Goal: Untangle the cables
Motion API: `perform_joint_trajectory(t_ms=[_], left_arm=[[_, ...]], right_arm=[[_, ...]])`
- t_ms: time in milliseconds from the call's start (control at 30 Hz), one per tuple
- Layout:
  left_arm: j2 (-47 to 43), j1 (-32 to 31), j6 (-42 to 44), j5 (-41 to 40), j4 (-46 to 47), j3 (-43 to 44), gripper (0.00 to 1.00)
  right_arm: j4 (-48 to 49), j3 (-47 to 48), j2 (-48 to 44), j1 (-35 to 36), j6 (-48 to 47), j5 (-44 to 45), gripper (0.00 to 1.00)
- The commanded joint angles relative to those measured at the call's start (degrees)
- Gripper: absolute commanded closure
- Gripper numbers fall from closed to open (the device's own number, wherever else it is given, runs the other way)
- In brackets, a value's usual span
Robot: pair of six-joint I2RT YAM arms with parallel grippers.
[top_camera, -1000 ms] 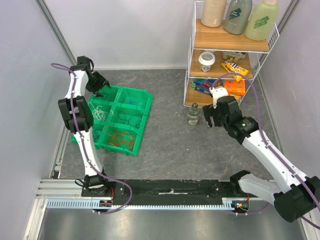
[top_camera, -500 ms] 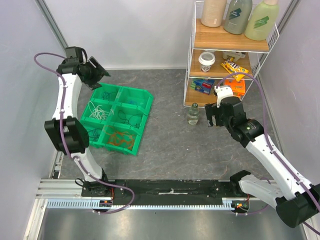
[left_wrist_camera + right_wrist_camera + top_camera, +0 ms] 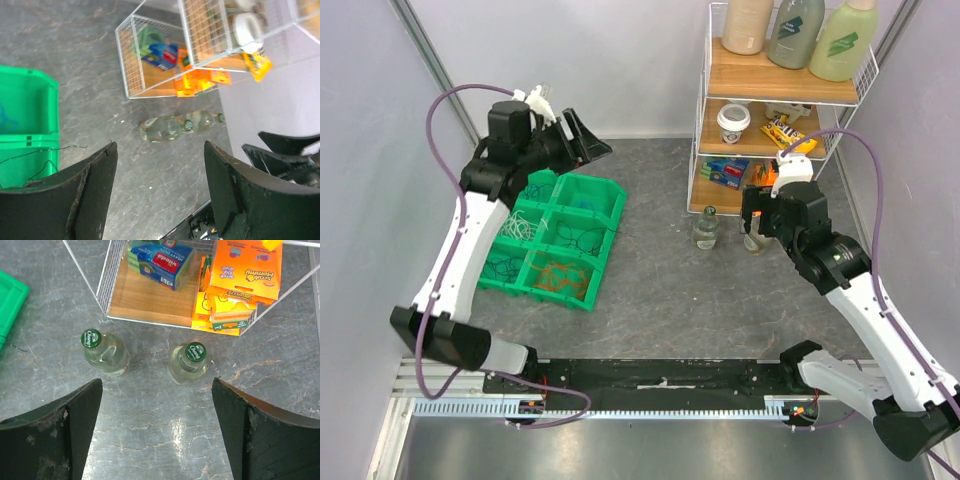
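While the thin, flexible cables (image 3: 575, 238) lie grouped by colour in the green plastic compartment bins (image 3: 617, 196) on the grey tabletop (image 3: 655, 290), left jaws and right jaws both stand wide apart, empty.

Pale lilac walls (image 3: 620, 70) closed me in on three sides. Beneath me lay a grey, marbled floor (image 3: 660, 270). A white wire rack (image 3: 701, 130) with wooden shelves (image 3: 760, 84) stood far right, evenly lit.
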Motion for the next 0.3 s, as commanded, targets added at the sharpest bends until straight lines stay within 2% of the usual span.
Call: perform_joint_trajectory(t_ms=[0, 100, 267], left_arm=[[-7.9, -0.5, 0.7, 4.3, 13.4, -5.6, 0.24], [-10.8, -0.7, 1.1, 5.3, 15.6, -7.4, 0.24], [-13.5, -0.7, 3.4, 4.8, 16.9, -5.6, 0.23]], right_arm=[[-2.5, 3.6, -1.4, -0.1, 4.2, 2.1, 0.02], [-1.2, 2.2, -3.9, -0.1, 4.5, 1.0, 0.02], [1.0, 3.1, -7.4, -0.2, 4.5, 1.0, 0.02]])
